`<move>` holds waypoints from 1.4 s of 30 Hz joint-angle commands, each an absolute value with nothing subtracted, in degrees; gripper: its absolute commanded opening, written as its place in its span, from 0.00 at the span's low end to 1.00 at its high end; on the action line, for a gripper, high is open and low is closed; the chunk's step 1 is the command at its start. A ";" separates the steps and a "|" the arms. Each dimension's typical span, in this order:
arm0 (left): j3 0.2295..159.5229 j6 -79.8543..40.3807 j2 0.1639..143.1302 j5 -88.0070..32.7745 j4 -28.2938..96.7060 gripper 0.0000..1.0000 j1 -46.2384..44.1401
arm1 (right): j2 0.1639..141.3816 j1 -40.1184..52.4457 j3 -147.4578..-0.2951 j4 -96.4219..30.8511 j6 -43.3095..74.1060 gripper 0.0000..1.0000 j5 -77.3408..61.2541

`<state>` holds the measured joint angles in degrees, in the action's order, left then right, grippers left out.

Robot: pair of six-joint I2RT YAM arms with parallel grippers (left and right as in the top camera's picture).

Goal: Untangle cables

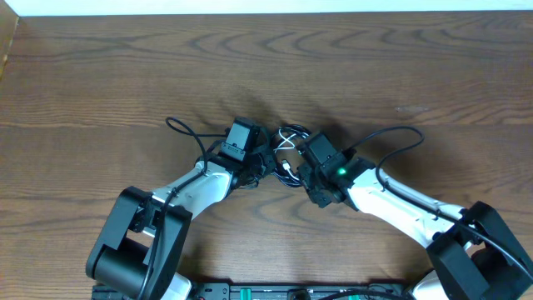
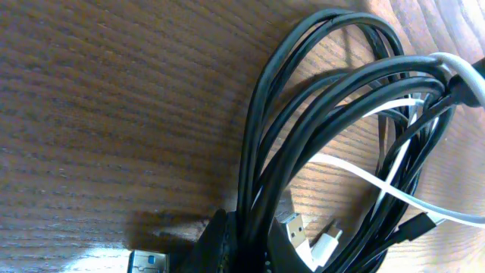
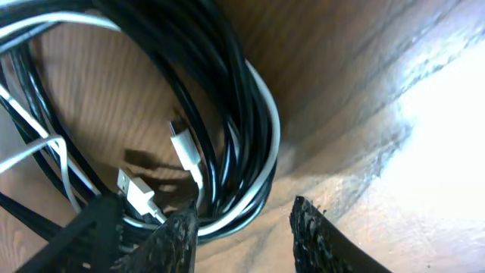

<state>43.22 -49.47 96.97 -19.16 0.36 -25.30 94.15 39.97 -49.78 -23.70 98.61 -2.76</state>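
Overhead puts the cables [image 1: 287, 154] in one small knot mid-table [image 1: 125, 75], wedged between my two grippers. The left gripper [image 1: 260, 160] is clamped on the black strands: on the left wrist view they run straight down into its jaws at the bottom edge. The right gripper [image 3: 244, 218] stands parted with bare wood in the gap, gripping nothing, and the coil lies just beside one finger [image 3: 170, 243].

Now, handling. I reckon this stuff is light and limp, with a slick jacket, so a pinch on the whole bundle will only drag every loop along together. The white cable [image 2: 356, 171] threads through the black loops (thinner, so easier to lose from a grip). The plugs [image 2: 295, 227] look like the only rigid parts, and likely to snag on a loop when pulled through.

My pick for the right gripper: one strand only, the white one close behind its plug, while the left anchors the black coil.
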 commanded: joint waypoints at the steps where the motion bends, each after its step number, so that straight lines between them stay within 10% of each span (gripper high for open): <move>1: 43.99 -48.69 96.55 -18.68 1.28 0.08 -25.47 | 94.85 40.97 -50.48 -23.77 100.31 0.36 -0.12; 17: 43.99 -48.71 96.55 -20.51 1.74 0.07 -25.50 | 98.08 40.99 -50.46 -24.05 101.82 0.34 0.12; 28: 43.99 -48.31 96.55 -19.84 1.74 0.08 -25.47 | 99.50 40.86 -50.48 -22.04 99.39 0.06 -0.60; 42: 43.99 -41.71 96.55 -15.44 2.24 0.07 -25.47 | 95.53 37.78 -50.48 -21.93 82.50 0.01 -5.96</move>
